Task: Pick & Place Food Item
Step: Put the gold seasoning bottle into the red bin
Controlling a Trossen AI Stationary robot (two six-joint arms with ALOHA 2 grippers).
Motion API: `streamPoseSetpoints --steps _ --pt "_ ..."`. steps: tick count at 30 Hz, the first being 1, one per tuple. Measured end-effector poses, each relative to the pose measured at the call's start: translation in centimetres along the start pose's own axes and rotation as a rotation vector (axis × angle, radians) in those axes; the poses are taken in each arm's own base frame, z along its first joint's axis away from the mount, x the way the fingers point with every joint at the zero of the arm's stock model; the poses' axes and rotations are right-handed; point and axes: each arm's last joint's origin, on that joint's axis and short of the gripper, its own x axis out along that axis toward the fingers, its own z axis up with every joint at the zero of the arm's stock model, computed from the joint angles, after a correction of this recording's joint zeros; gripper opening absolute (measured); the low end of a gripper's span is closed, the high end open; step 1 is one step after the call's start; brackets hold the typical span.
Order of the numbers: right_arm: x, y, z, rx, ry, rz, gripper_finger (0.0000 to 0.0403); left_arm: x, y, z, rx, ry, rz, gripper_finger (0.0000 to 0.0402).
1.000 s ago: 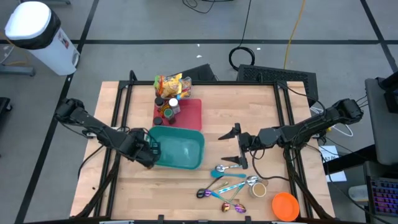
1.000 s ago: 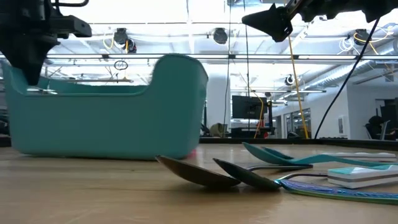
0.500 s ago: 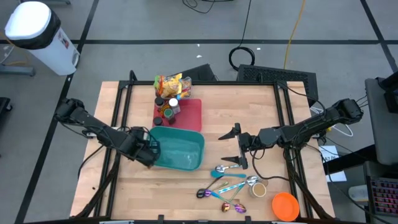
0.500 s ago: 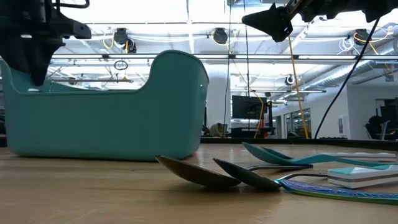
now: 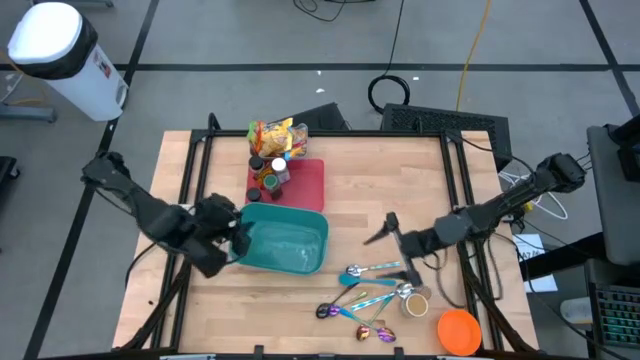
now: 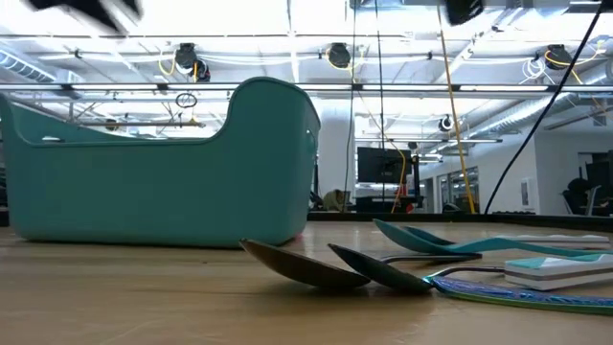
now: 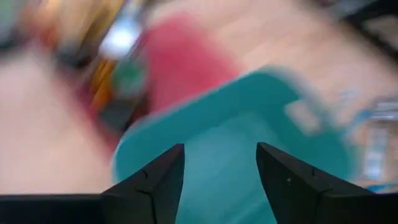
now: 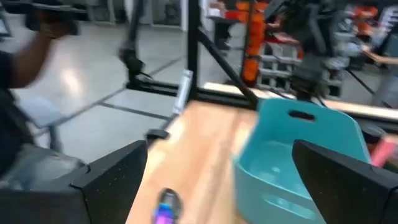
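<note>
High view shows the left gripper (image 5: 236, 240) part-open and empty at the teal bin's (image 5: 318, 245) rim, with the food items (image 5: 272, 150) beyond it by the red tray (image 5: 308, 180): probably light, crinkly packets and stiff small jars, best pinched mid-body.

Right pincer (image 8: 221, 180) fingers spread wide; teal bin (image 8: 298, 155) ahead on wooden table (image 8: 205, 149).

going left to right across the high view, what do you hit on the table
left claw → teal bin → right claw → orange bowl
</note>
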Motion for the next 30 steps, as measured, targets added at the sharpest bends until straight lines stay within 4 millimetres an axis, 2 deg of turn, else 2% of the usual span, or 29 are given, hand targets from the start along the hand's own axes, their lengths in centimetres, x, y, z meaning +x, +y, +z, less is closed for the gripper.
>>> streamPoseSetpoints --steps 4,7,10,15,19,23,26,30 --pt "-1.0 2.6 2.0 -0.017 0.014 -0.043 0.0393 -1.4 -0.6 0.8 0.235 -0.201 -0.146 0.0205" --pt "-1.6 4.4 4.1 -0.027 0.103 -0.167 0.0393 -1.4 -0.4 1.0 0.297 -0.266 -0.195 0.0203" --pt "-1.8 6.1 5.9 0.001 0.229 -0.207 0.0393 -0.3 -0.3 1.0 0.339 -0.254 -0.276 0.0204" --pt "-1.4 8.4 7.3 0.178 0.537 -0.211 0.0393 1.9 -1.3 0.6 0.437 -0.197 -0.612 0.0201" --pt "-0.7 9.7 6.5 0.37 0.856 -0.283 0.0393 3.0 -0.8 0.5 0.465 -0.224 -0.667 0.0195" --pt "0.0 10.6 4.0 0.556 1.104 -0.392 0.0393 4.1 -0.3 0.9 0.418 -0.218 -0.604 0.0194" --pt "0.7 11.5 2.0 0.621 1.218 -0.426 0.0393 4.4 -0.1 1.5 0.357 -0.223 -0.587 0.0197" --pt "1.5 12.7 0.5 0.586 1.261 -0.42 0.0393 4.8 0.2 1.9 0.33 -0.224 -0.564 0.0199"
